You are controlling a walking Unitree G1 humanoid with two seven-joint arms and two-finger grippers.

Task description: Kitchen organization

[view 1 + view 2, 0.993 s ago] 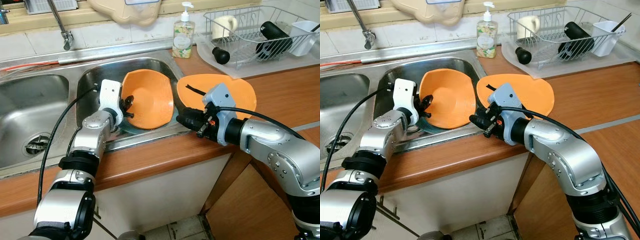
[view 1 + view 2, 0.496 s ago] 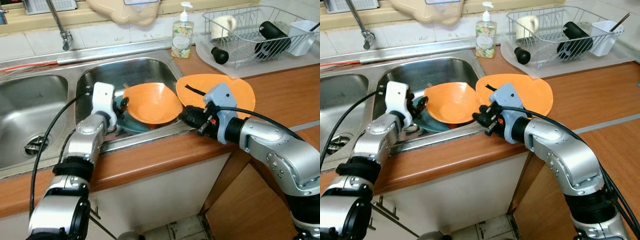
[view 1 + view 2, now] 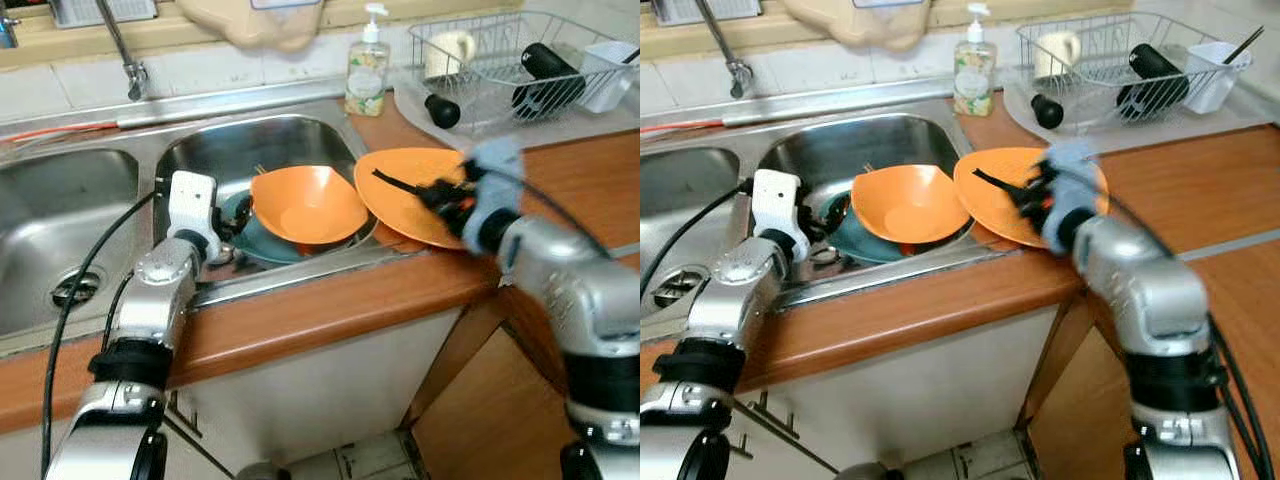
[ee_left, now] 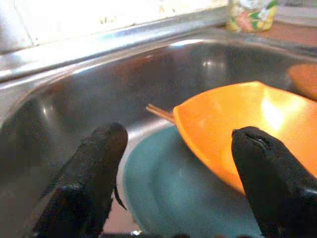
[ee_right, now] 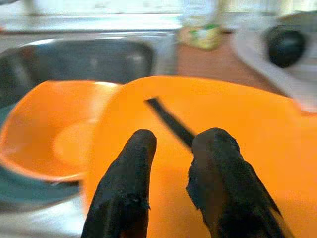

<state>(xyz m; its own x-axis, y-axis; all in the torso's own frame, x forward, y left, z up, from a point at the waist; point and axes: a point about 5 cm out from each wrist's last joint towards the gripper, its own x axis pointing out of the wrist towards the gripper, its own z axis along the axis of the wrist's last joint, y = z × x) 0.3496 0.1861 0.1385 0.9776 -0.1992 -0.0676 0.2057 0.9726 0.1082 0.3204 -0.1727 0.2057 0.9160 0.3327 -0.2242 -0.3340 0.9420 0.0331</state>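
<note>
An orange bowl (image 3: pixel 308 203) lies right way up on a teal plate (image 3: pixel 243 232) in the right sink basin (image 3: pixel 250 150). My left gripper (image 3: pixel 230 215) hangs open just left of the bowl; its fingers (image 4: pixel 99 163) stand wide apart before the bowl's rim (image 4: pixel 208 129), touching nothing. An orange plate (image 3: pixel 400 200) rests on the counter beside the sink, with a black utensil (image 3: pixel 392 182) lying on it. My right gripper (image 5: pixel 173 141), blurred, hovers over that plate. Its fingers (image 5: pixel 129 178) are a narrow gap apart, and the utensil's end (image 5: pixel 168 119) reaches one of them.
A wire dish rack (image 3: pixel 500 60) with a mug, a black bottle and a white cup stands at the back right. A soap bottle (image 3: pixel 367 65) stands behind the sink, the tap (image 3: pixel 125 50) at the back left. Thin sticks (image 4: pixel 158 113) lie under the bowl. A second basin (image 3: pixel 60 220) is on the left.
The bowl, standing on edge in my left gripper a second ago, now lies flat on the teal plate. The left gripper let go and drew back. My right arm swung from the sink edge over the orange plate.
</note>
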